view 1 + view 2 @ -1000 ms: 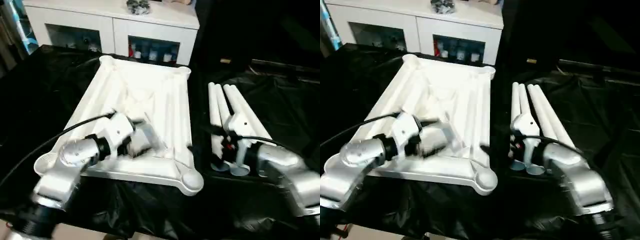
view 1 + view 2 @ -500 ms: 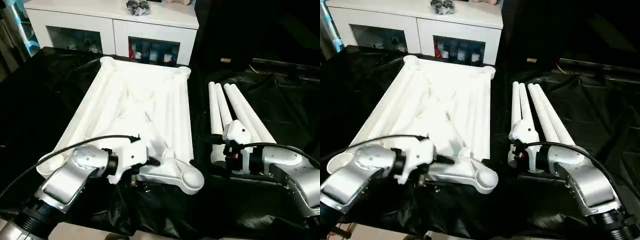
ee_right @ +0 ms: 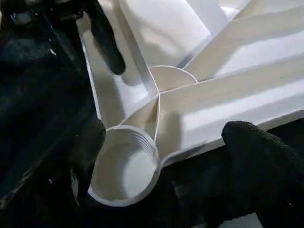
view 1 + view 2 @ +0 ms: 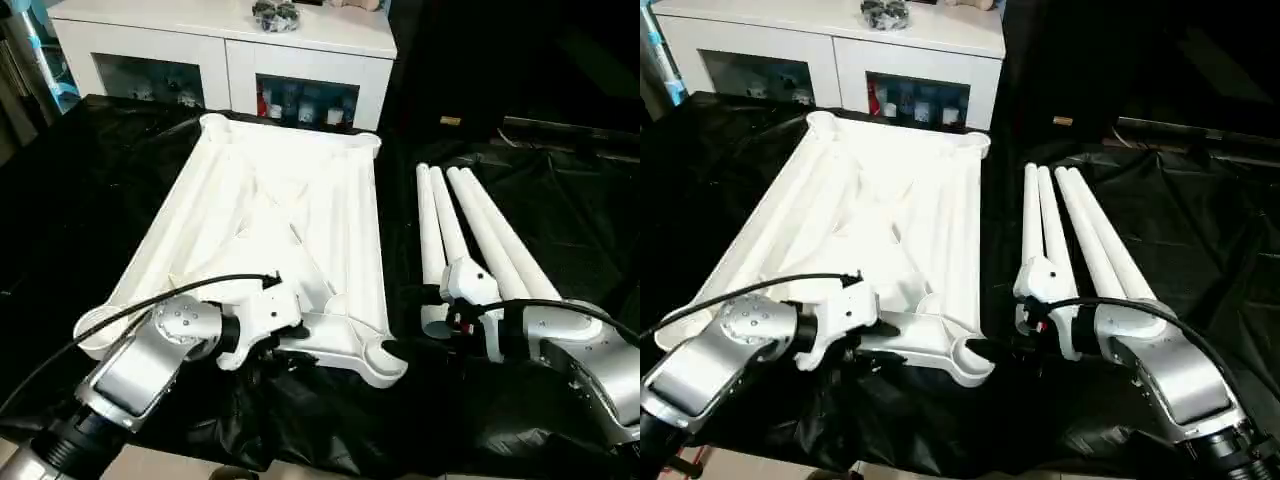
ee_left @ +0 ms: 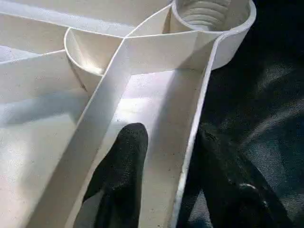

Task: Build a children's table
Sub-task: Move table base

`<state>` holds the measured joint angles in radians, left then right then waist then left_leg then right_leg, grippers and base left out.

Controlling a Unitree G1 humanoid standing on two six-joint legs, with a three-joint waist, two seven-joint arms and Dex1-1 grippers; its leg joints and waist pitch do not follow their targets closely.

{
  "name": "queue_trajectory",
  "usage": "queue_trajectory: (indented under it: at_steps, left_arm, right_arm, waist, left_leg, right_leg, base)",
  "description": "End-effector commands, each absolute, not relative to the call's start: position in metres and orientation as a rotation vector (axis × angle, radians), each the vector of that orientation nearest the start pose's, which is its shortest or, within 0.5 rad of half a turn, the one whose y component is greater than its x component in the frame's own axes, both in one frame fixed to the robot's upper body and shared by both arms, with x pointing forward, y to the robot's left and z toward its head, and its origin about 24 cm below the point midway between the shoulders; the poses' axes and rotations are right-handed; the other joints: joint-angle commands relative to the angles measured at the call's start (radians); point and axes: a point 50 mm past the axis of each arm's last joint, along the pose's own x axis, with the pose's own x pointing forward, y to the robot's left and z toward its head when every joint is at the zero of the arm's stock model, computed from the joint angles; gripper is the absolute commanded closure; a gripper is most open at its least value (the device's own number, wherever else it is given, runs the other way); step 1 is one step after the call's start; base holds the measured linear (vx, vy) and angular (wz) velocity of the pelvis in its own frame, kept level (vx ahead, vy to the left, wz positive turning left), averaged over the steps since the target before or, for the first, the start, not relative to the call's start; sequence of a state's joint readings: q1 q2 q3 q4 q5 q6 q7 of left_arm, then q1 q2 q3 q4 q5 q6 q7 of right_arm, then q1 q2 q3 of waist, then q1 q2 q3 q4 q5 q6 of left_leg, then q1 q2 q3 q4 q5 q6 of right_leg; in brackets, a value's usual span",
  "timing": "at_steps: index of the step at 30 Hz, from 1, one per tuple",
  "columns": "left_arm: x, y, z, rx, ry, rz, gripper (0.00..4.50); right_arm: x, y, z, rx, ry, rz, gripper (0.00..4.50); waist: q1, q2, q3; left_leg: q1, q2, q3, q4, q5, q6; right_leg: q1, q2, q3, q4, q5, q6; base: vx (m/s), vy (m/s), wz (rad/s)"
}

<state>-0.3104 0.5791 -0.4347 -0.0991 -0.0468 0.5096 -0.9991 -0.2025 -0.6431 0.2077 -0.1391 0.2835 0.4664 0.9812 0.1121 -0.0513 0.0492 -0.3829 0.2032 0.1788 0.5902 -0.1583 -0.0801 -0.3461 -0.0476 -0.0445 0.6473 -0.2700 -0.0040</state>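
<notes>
The children's table top [image 4: 280,220] lies upside down on the black cloth, ribbed underside up. Its four white legs [image 4: 470,230] lie side by side to its right. My left gripper [image 4: 290,350] is at the top's near edge. It is open and straddles the rim [image 5: 190,156], one finger [image 5: 123,166] inside and the other outside against the rim. My right gripper [image 4: 400,350] stands wide open beside the near right corner socket [image 3: 123,171], its fingers [image 3: 256,156] on either side of that corner without touching. The left gripper's inner finger [image 3: 107,47] shows in the right wrist view.
A white cabinet [image 4: 230,60] with glass doors stands behind the work, with a small dark object [image 4: 275,12] on top. Black cloth [image 4: 80,180] covers the surface all round. The legs' near ends lie close behind my right wrist.
My left arm has dropped from over the top's middle to its near edge, and its jaws have narrowed around the rim. My right gripper has moved a little lower and closer to the corner socket.
</notes>
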Motion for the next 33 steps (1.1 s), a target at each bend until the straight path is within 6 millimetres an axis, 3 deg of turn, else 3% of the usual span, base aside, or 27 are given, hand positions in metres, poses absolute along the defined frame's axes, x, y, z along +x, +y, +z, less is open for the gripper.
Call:
queue_trajectory:
  at_steps: [1,3,5,10,17,20,29,33]
  left_arm:
    - [0.254,0.135,0.057,0.508,0.568,-1.209,2.98]
    - [0.253,0.135,0.057,0.505,0.576,-1.209,3.01]
    - [0.252,0.135,0.057,0.501,0.586,-1.216,3.42]
    - [0.252,0.137,0.057,0.505,0.615,-1.201,3.75]
    - [0.260,0.136,0.074,0.557,0.513,-1.074,4.19]
    - [0.259,0.136,0.078,0.561,0.504,-1.048,4.44]
    - [0.259,0.135,0.080,0.591,0.472,-0.999,4.48]
    - [0.260,0.131,0.082,0.609,0.355,-1.020,4.48]
  right_arm:
    - [0.251,-0.171,0.081,-0.305,0.421,1.148,0.04]
    - [0.251,-0.171,0.081,-0.306,0.422,1.150,0.04]
    - [0.251,-0.171,0.081,-0.304,0.423,1.150,0.04]
    - [0.252,-0.172,0.081,-0.302,0.424,1.149,0.04]
    - [0.250,-0.172,0.079,-0.302,0.428,1.139,0.04]
    - [0.249,-0.172,0.079,-0.299,0.429,1.137,0.04]
    - [0.249,-0.172,0.078,-0.307,0.419,1.123,0.04]
    - [0.251,-0.172,0.079,-0.324,0.395,1.089,0.04]
  waist:
    - [0.000,0.010,-0.055]
    - [0.000,0.008,-0.054]
    - [0.000,0.007,-0.053]
    - [0.000,0.008,-0.054]
    - [-0.018,0.008,-0.058]
    - [-0.021,0.009,-0.058]
    - [-0.014,0.011,-0.054]
    - [-0.008,0.013,-0.056]
  left_leg:
    - [0.029,0.040,-0.015,-0.066,-0.174,0.023]
    - [0.028,0.040,-0.016,-0.067,-0.172,0.025]
    - [0.028,0.039,-0.015,-0.067,-0.175,0.026]
    - [0.028,0.039,-0.016,-0.066,-0.171,0.025]
    - [0.019,0.036,-0.018,-0.063,-0.134,0.041]
    - [0.021,0.036,-0.017,-0.060,-0.125,0.050]
    - [0.028,0.039,-0.015,-0.062,-0.166,0.035]
    - [0.026,0.038,-0.017,-0.062,-0.158,0.032]
  right_leg:
    - [0.018,-0.086,0.047,-0.080,0.014,-0.190]
    - [0.018,-0.086,0.047,-0.080,0.009,-0.190]
    - [0.018,-0.087,0.047,-0.082,-0.001,-0.187]
    - [0.017,-0.086,0.047,-0.081,0.001,-0.187]
    - [0.026,-0.084,0.045,-0.073,0.092,-0.198]
    - [0.025,-0.082,0.047,-0.073,0.109,-0.204]
    - [0.018,-0.081,0.048,-0.080,0.032,-0.200]
    - [0.019,-0.082,0.048,-0.079,0.046,-0.190]
  base:
    - [0.000,0.000,0.00]
    - [0.000,0.000,0.00]
    - [0.000,0.000,0.00]
    - [0.000,0.000,0.00]
    - [0.000,0.000,0.00]
    - [0.000,0.000,0.00]
    - [0.000,0.000,0.00]
    - [0.000,0.000,0.00]
